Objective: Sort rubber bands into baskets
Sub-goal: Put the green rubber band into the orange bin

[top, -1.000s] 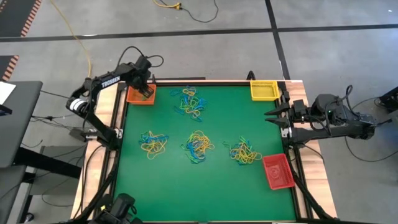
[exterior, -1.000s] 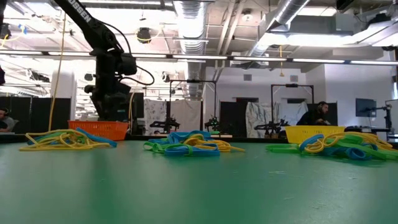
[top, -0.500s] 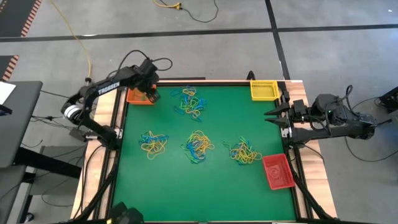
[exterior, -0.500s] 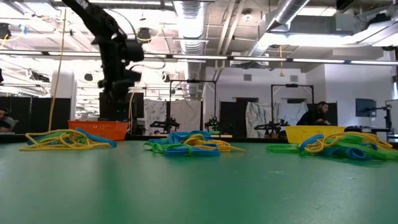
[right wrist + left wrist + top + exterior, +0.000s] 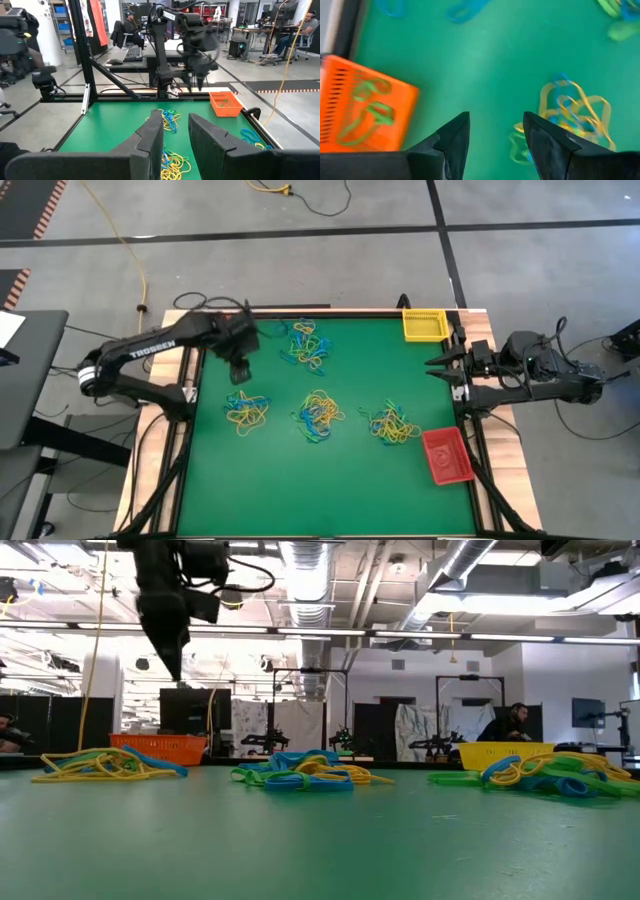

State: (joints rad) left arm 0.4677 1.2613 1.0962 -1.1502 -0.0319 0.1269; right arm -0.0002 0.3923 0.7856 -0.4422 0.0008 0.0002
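A: What is seen from above?
B: The left gripper [image 5: 240, 368] is held over the green mat [image 5: 330, 480], between the tangle of rubber bands [image 5: 246, 410] below it and the pile of bands [image 5: 306, 344] near the far edge. The yellow basket [image 5: 424, 324] and red basket [image 5: 446, 455] are set along the right side, where the right gripper [image 5: 436, 366] is parked.

A: And at table height?
B: The orange basket [image 5: 160, 748] is seen behind a yellow-blue heap [image 5: 108, 764].

A: The wrists?
B: The left fingers [image 5: 452, 142] are spread, nothing held; green loops [image 5: 370, 107] lie in the orange basket. The right fingers [image 5: 150, 135] are set narrowly apart, empty.
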